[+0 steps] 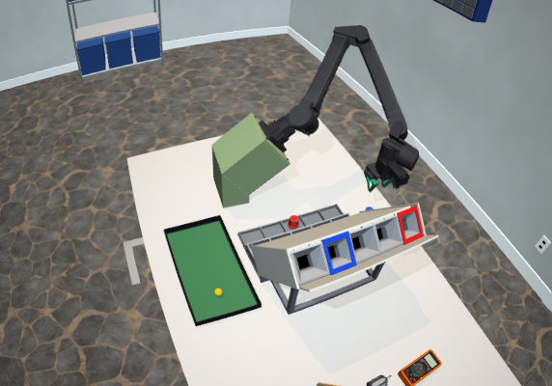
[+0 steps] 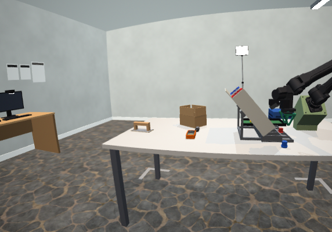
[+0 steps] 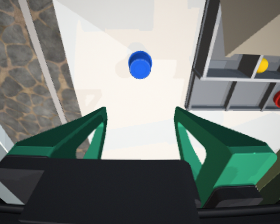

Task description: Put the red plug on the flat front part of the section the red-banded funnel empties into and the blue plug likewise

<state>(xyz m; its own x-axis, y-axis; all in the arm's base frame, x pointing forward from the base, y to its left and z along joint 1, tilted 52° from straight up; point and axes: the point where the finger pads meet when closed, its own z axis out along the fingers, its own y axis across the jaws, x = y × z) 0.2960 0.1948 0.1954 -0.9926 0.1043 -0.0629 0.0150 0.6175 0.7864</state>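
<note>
Gripper [image 1: 377,183] [image 2: 287,118] [image 3: 140,112] spread wide, holding nothing, near the sloping cover [image 1: 275,245] [image 2: 253,110] [image 3: 254,25]. Blue plug [image 1: 369,208] [image 2: 284,144] [image 3: 140,65] stands on the table [image 1: 212,352] [image 2: 180,151] [image 3: 137,120] beside the sectioned rack. Likely step: fetching this plug; next, centre over it, lower, then close.

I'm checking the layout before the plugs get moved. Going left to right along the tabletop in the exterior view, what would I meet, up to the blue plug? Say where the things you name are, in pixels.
Wooden bridge-shaped block [image 2: 141,123], orange multimeter [image 2: 190,134], slanted beige cover [image 2: 253,111], blue plug [image 2: 284,144] [image 3: 140,68] [image 1: 369,208].
</note>
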